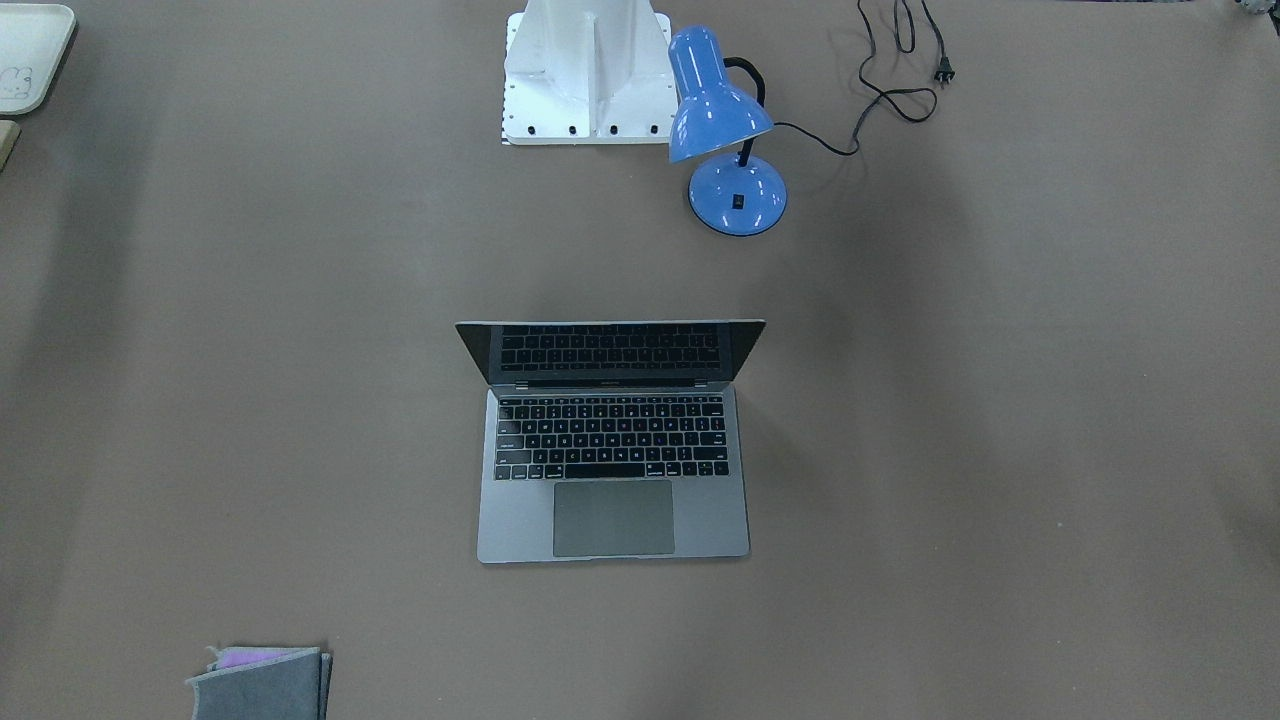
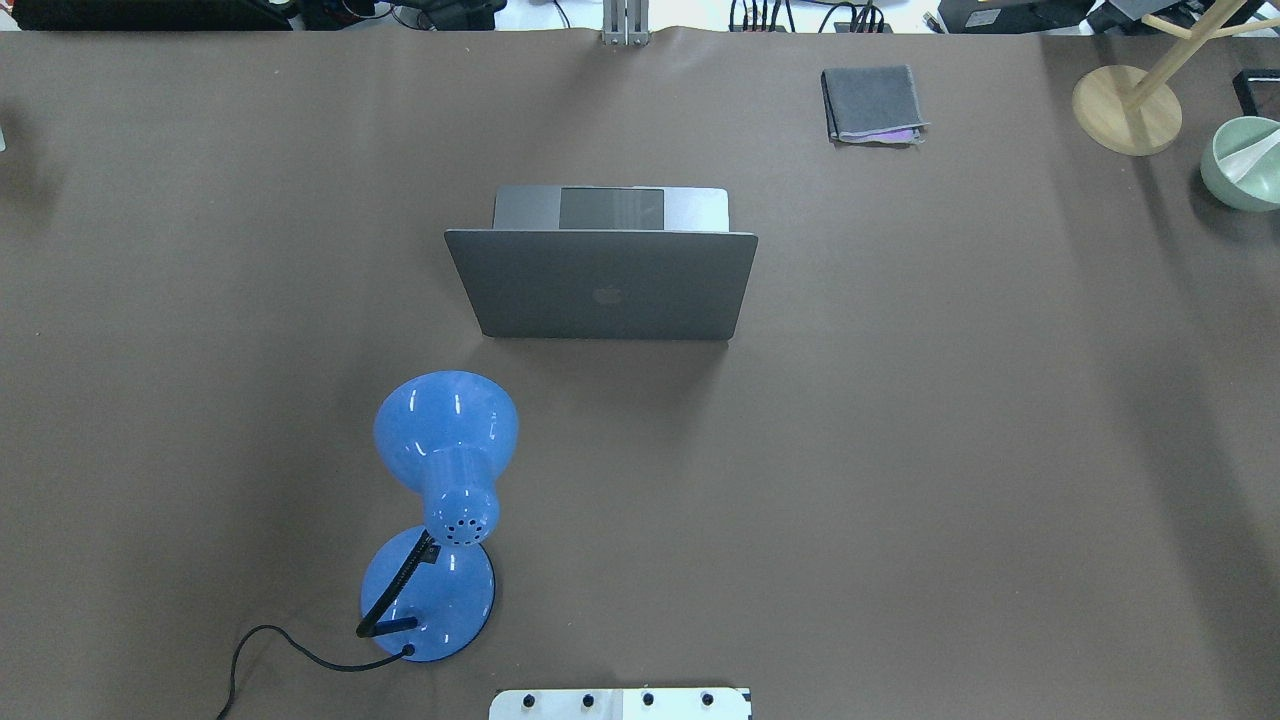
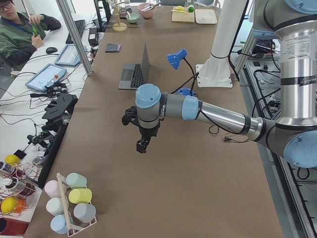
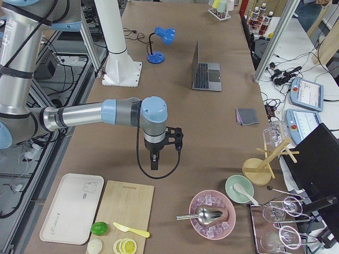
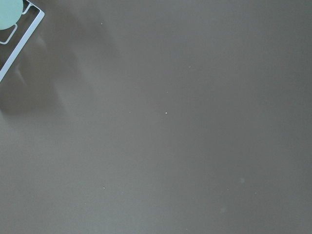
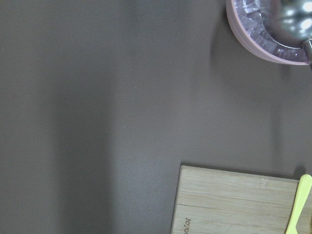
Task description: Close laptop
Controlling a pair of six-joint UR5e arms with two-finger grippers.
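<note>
Grey cloth (image 1: 260,685) up front, far from the blue lamp (image 1: 730,140); laptop (image 1: 612,440) stands open near that lamp. Left gripper (image 3: 142,146) and right gripper (image 4: 154,161) hang well apart from it, and I cannot tell whether either is clenched or released. Best play, I'd say: press the top edge of the lid (image 2: 600,285) gently down, away from the lamp.

Brown table cover (image 1: 1000,400): flat dull brown, no pattern. Slim space-grey metal laptop (image 1: 612,440): black keys with white legends, mid-grey trackpad, dark screen. Its lid is plain grey with a darker apple logo (image 2: 605,294).

Glossy blue metal desk lamp (image 1: 720,110), near left: black gooseneck, black cord.

Folded grey felt cloth (image 2: 872,103), far right: lilac strip along one edge.

Mint-green round bowl (image 2: 1240,165), far right.

Right end: cream rectangular tray (image 4: 63,222) with faint grey line drawing, pale bamboo cutting board (image 4: 127,203), pink round bowl (image 4: 193,217).
</note>
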